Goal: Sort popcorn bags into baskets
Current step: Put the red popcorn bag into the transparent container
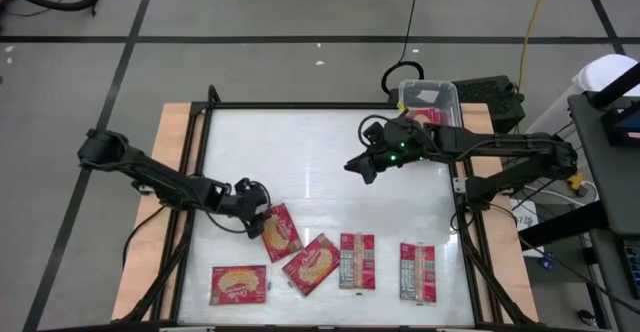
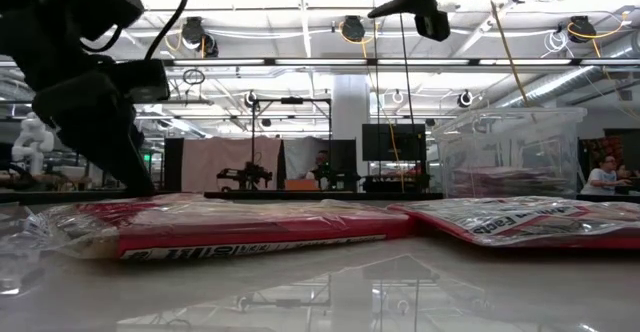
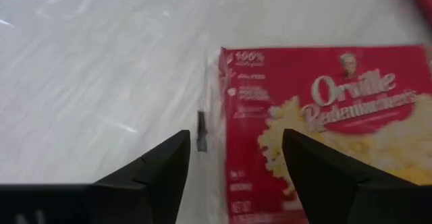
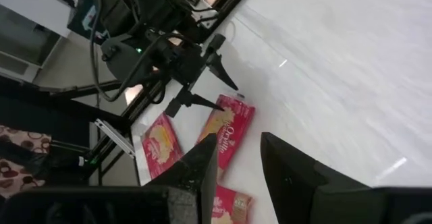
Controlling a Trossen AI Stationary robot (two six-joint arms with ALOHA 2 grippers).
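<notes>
Red bag [image 1: 281, 231] lay flat just ahead of your left gripper [image 1: 257, 215], whose fingers [image 3: 152, 177] stood spread and empty over its edge. Your right gripper [image 1: 358, 167] hung partly open, seemingly empty, near the bin [image 1: 430, 97].

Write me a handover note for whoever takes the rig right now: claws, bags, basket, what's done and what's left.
Left claw: open, empty, low at the edge of a popcorn bag.
Right claw: raised over the table's middle, empty, near the basket.
Done: the basket, at the far right corner, already holds red bags.
Left: five bags on the table along the near side, two print-panel side up.
</notes>
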